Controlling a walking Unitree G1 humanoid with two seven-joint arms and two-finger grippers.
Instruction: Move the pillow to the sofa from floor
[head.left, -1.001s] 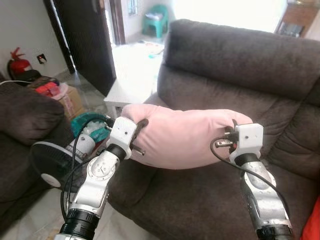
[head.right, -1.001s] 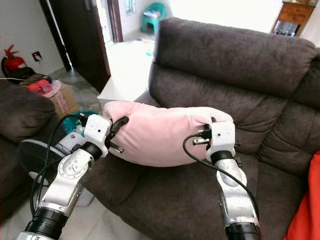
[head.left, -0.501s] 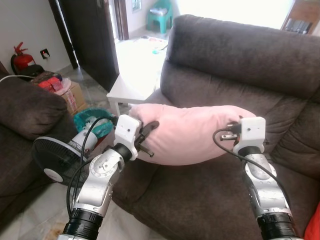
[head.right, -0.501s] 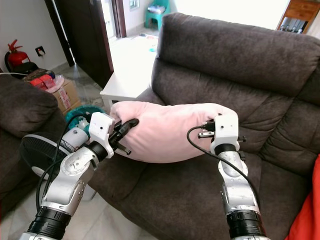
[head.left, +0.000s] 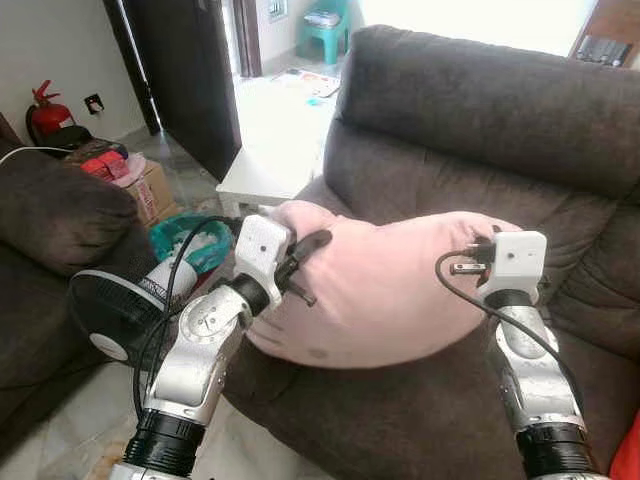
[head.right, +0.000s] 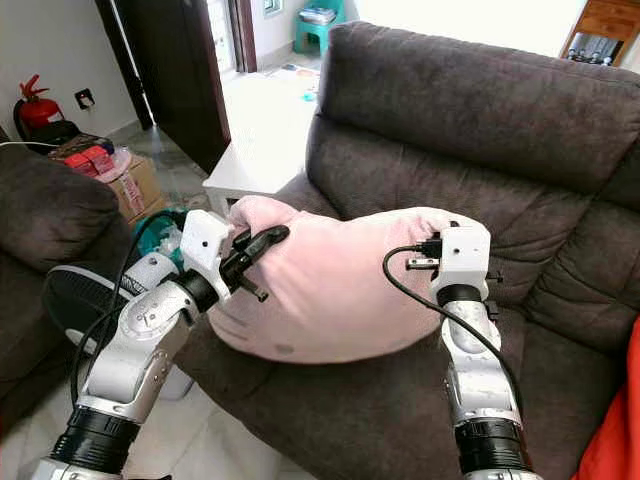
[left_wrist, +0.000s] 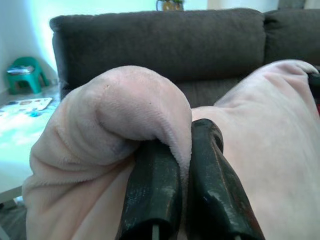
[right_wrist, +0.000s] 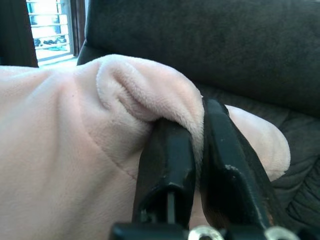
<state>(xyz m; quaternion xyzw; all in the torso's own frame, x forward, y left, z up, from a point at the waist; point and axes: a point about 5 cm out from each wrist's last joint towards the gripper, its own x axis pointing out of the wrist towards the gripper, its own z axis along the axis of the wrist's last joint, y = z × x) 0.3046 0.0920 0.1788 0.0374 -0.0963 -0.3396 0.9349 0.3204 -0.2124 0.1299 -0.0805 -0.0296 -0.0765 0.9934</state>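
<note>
The pillow (head.left: 385, 285) is pink and plush, and it hangs in the air between the two arms, just above the seat of the sofa (head.left: 480, 120). Its lower edge seems to touch or almost touch the front of the seat cushion; I cannot tell which.

The left claw (left_wrist: 186, 150) is clamped on a fold of fabric at the pillow's left end. In the left wrist view the two black fingers (left_wrist: 155, 185) stand close together with a thin ridge of cloth squeezed between them. The right claw (right_wrist: 196, 142) is clamped in the same way on the right end, the fabric bunched over the top of its fingers.

By its look the pillow is light and very soft. It sags in the middle and bulges down below the two grips, so it has no stiffness of its own. The velvety cover probably gives good friction, so it should not slip out easily. However, each claw holds only a pinch of the cover, not the filling, so a sharp pull could drag the fold out. It is not fragile; dropping it on the seat would do no harm.

The corners and end seams are the good places to take hold, as here. A grip in the middle would only press into the stuffing.
</note>
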